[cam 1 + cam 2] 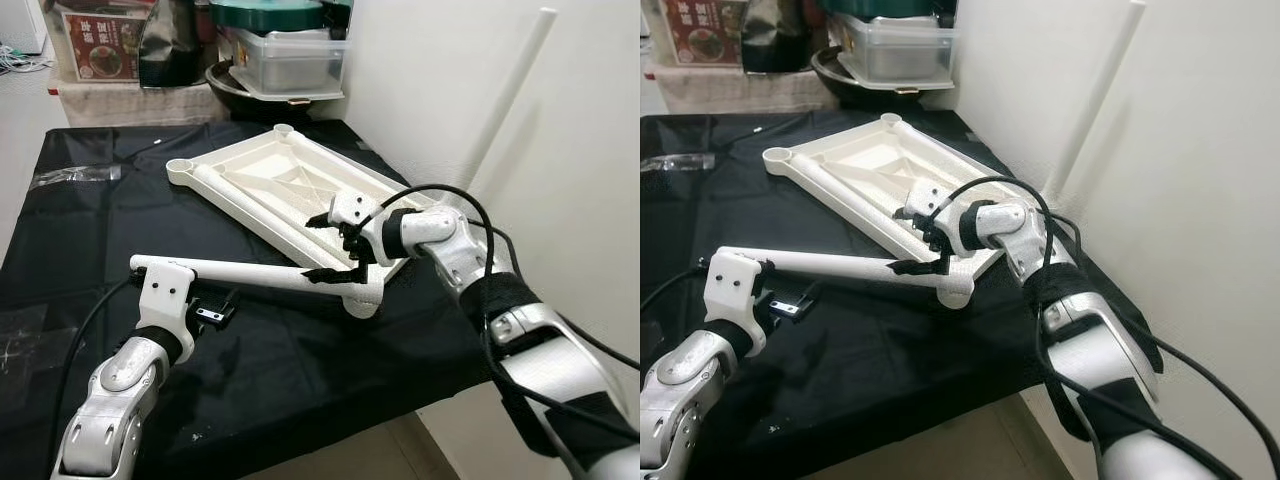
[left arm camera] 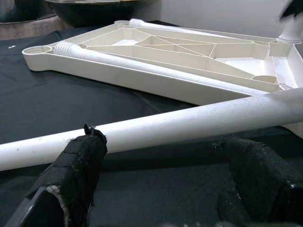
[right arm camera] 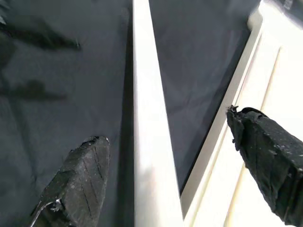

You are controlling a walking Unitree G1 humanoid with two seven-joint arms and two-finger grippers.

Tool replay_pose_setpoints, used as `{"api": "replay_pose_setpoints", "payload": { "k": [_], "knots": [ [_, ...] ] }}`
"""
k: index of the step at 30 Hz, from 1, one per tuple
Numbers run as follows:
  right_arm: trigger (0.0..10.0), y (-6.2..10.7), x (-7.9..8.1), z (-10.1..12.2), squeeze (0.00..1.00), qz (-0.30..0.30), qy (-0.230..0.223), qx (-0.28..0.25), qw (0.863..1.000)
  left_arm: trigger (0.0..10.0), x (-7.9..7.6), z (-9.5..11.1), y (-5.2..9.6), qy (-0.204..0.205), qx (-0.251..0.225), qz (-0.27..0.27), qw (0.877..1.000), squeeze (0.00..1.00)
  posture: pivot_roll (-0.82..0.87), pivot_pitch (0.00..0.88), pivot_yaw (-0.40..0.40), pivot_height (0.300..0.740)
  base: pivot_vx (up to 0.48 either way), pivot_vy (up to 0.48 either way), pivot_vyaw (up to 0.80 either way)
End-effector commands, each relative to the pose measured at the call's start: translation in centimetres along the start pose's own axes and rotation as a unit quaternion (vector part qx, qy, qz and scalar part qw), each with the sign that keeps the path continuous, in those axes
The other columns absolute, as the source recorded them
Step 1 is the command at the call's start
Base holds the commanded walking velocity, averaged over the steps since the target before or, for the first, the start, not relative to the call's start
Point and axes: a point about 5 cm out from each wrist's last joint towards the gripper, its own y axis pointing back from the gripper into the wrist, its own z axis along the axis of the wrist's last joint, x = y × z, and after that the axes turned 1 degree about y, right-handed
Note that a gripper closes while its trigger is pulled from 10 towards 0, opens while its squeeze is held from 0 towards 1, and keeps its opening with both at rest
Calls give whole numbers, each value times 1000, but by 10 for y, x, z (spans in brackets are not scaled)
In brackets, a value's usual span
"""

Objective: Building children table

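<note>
Fitting a leg: the white leg [image 1: 255, 273] lies over the black worktop [image 1: 90, 215], its end at the upturned tabletop's [image 1: 290, 185] corner socket, left pincer [image 2: 165, 175] open before it and right pincer [image 3: 175, 165] spread astride it; next, closing and seating it.

A table leg [image 1: 260, 275] lies before the upturned tabletop [image 1: 290, 185], touching its near corner.

Black-draped table [image 1: 90, 210] beside white wall [image 1: 420, 70]
</note>
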Motion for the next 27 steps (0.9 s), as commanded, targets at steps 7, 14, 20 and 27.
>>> {"api": "replay_pose_setpoints", "payload": {
  "k": [7,14,20,27],
  "knots": [
    [10000,17,2,-36,0,22,-71,101,992,10000,-5,-4,-2,6,6,-8,1000,0,75,0,-163,740,0,0,0],
    [10000,24,7,-53,0,15,-104,134,985,10000,-5,-5,-2,5,6,-10,1000,0,76,0,-162,740,0,0,0],
    [10000,20,13,-60,0,17,-109,148,983,10000,-5,-5,-3,4,7,-11,1000,0,77,0,-161,740,0,0,0],
    [4275,13,19,-63,0,15,-126,153,980,10000,-4,-5,-3,2,7,-11,1000,0,77,0,-161,740,0,0,0]
  ]
}}
